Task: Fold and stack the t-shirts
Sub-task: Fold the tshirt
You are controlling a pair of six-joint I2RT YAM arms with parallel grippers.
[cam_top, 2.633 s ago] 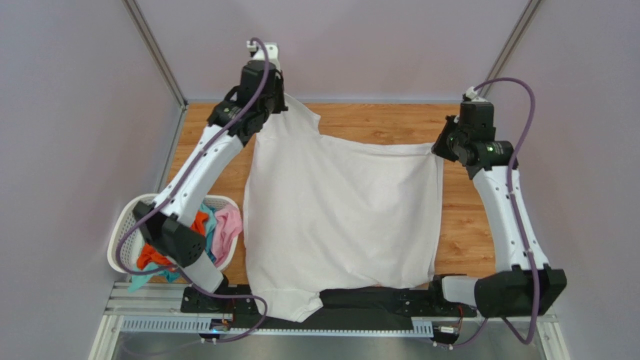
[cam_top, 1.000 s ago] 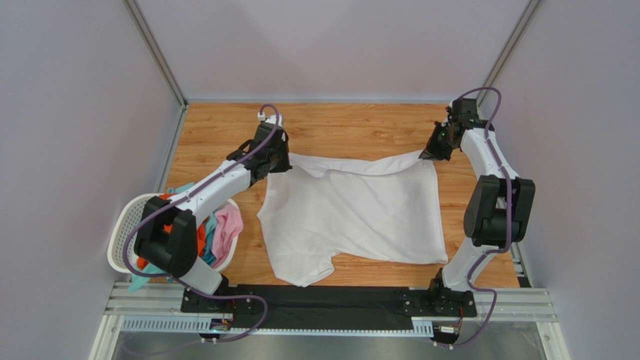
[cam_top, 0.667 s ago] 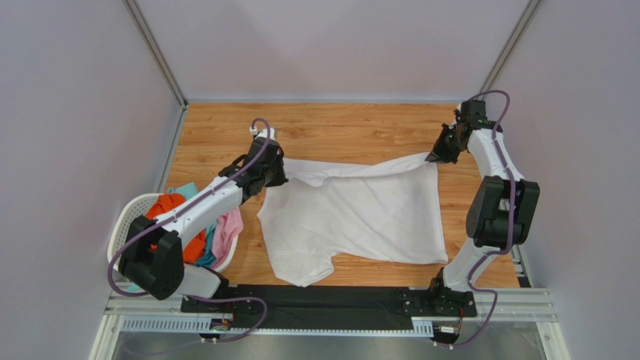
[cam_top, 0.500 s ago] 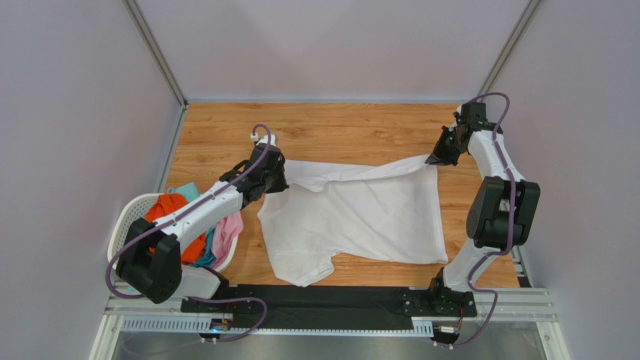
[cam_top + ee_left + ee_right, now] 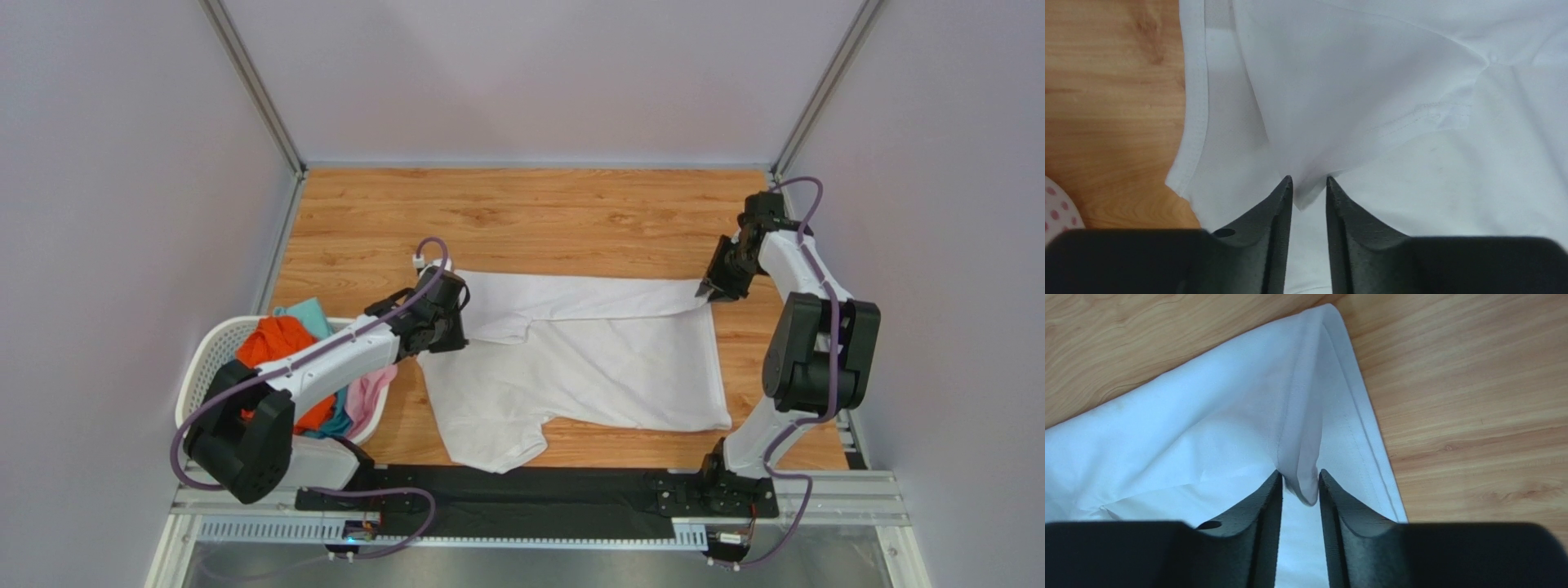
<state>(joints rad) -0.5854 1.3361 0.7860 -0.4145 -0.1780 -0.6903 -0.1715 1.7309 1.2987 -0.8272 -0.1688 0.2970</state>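
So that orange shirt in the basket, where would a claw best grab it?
By the crumpled hump of the orange shirt, coming straight down from above. It sits on top of the pile, and the basket wall would block a sideways approach, I'd judge. Right now the left claw and right claw each pinch the white shirt.

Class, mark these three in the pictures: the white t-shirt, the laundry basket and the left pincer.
white t-shirt [image 5: 601,368]: top view, flat middle of its body.
laundry basket [image 5: 196,377]: top view, its left wall.
left pincer [image 5: 1309,182]: left wrist view, between its fingertips.
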